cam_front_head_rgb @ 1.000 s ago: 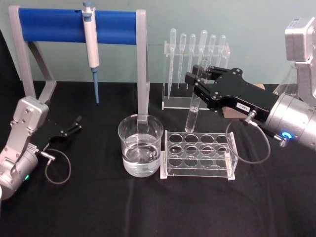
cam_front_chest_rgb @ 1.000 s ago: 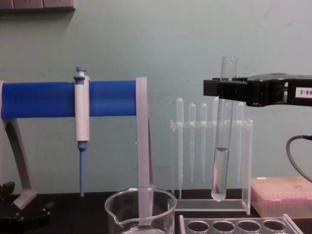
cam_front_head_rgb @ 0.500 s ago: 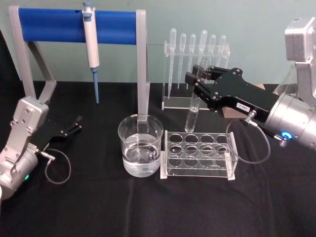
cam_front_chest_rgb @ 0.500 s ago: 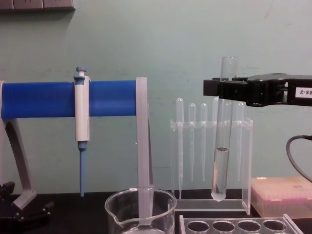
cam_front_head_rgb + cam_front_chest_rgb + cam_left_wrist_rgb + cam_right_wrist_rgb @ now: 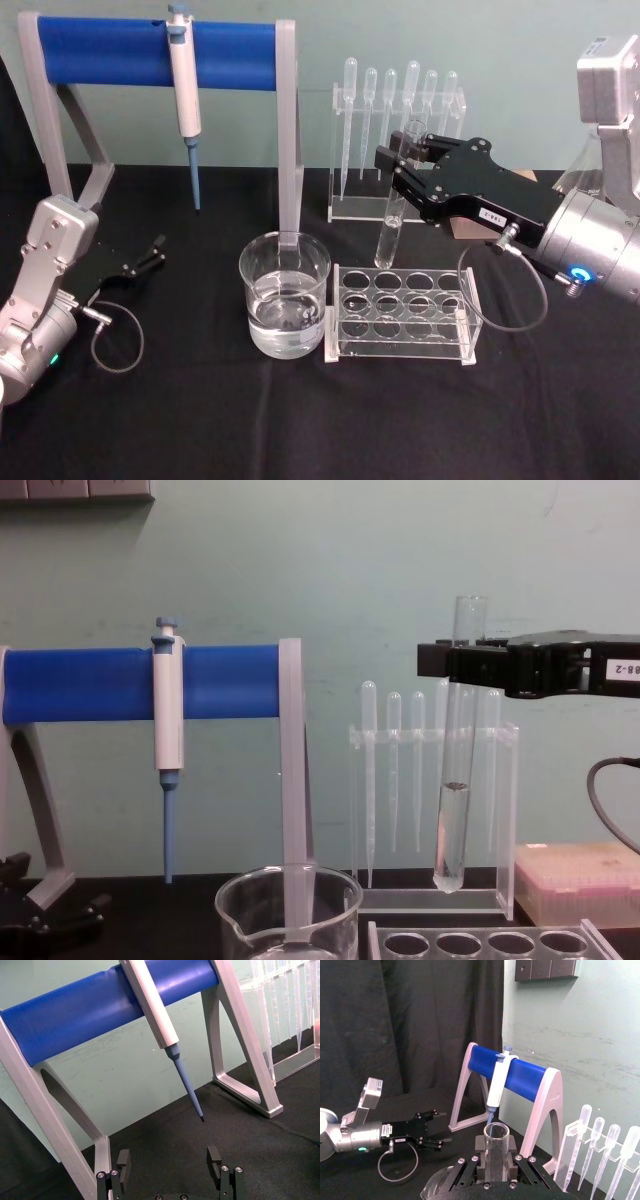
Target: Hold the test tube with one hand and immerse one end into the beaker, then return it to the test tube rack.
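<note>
One test tube was in play, clamped near its upper end by the right gripper, with its rim standing clear above the fingers. In the chest view the test tube hung close to upright, with clear liquid in its lower part. Its round bottom hung in the air over the rack's back left corner, above the holes. The beaker, part-filled, stood just beside the rack on the left.

Judgement: whichever way the tube went next, it wanted a level sideways carry at this height so the bottom cleared the beaker's rim. After that, a slow, straight descent, kept vertical and off the glass wall, would suit. The grip should not loosen, as wet glass would slip.

Pose: the right arm reached in from the right, gripper flat and about level, wrist ring lit blue. The left gripper sat parked low at the table's left, fingers apart and holding nothing.
</note>
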